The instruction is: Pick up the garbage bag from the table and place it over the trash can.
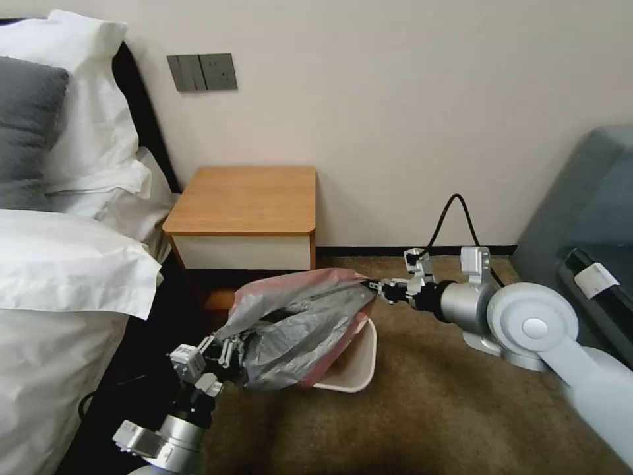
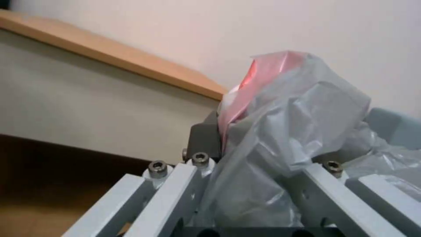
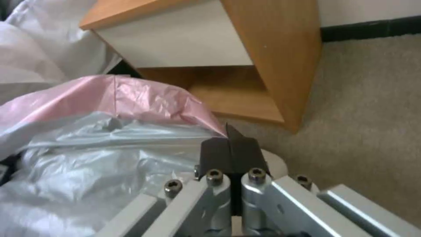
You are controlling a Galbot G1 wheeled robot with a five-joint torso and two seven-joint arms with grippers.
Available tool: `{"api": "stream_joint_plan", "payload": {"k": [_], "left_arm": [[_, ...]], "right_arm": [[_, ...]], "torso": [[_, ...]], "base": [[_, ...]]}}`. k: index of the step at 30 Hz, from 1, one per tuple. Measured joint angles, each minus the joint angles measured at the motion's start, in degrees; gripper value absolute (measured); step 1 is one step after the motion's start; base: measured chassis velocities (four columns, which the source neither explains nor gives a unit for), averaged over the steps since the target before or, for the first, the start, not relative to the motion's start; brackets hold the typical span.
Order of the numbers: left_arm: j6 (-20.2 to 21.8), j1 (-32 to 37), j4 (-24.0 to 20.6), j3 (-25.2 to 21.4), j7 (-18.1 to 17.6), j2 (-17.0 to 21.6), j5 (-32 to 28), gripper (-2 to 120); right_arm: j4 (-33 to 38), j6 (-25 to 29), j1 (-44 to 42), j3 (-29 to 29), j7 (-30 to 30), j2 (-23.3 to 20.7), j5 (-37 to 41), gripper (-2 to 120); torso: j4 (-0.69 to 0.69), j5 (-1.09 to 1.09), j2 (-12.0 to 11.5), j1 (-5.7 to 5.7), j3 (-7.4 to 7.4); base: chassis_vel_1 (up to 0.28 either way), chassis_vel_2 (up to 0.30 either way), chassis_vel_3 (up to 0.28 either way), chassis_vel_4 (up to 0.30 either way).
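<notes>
Stretching between both arms, the garbage bag [image 1: 300, 326] hangs over the trash can [image 1: 359, 366], its long way running from the left end effector [image 1: 224, 353] to the right end effector [image 1: 374, 288], each pinched tight on an edge.

The left gripper [image 1: 227, 353] sits at about 7 o'clock in the head view, its arm rising from the lower edge, fingers pinched on the garbage bag [image 1: 300, 330]. The right gripper [image 1: 373, 288] reaches in from 4 o'clock, arm stretched level, pads [image 3: 230, 153] pressed together on the bag's pink edge.
</notes>
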Motion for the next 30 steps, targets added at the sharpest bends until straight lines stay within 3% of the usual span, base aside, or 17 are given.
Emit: {"api": "stream_joint_plan", "payload": {"k": [7,12,19,27,30], "left_arm": [[0.4,-0.4,1.1,-0.8,-0.5,0.2,-0.8,10],[1.1,-0.6,1.4,-0.7,-1.6,0.4,-0.8,10],[2.0,-0.9,2.1,-0.2,-4.0,0.4,-0.6,10],[3.6,-1.3,2.2,1.4,-8.3,0.6,-1.7,10],[3.8,-1.5,2.0,2.0,-9.3,0.7,-2.0,10]], "right_arm": [[1.1,0.3,-2.1,1.0,-3.4,0.2,-1.3,0],[2.8,3.4,-2.2,1.6,-4.6,1.5,-2.6,18],[10.3,6.1,-3.8,4.1,-0.6,1.7,-2.5,40],[18.3,7.5,-13.3,10.9,2.5,2.4,-1.1,72],[18.4,7.3,-15.5,10.4,4.8,3.4,0.0,84]], "torso": [[-0.01,0.0,0.0,0.0,0.0],[0.0,0.0,0.0,0.0,0.0],[0.01,-0.01,0.0,0.0,0.0],[-0.01,-0.01,0.0,0.0,0.0],[-0.01,0.0,0.0,0.0,0.0]], "base": [[0.0,0.0,0.0,0.0],[0.0,0.0,0.0,0.0],[0.0,0.0,0.0,0.0],[0.0,0.0,0.0,0.0],[0.0,0.0,0.0,0.0]]}}
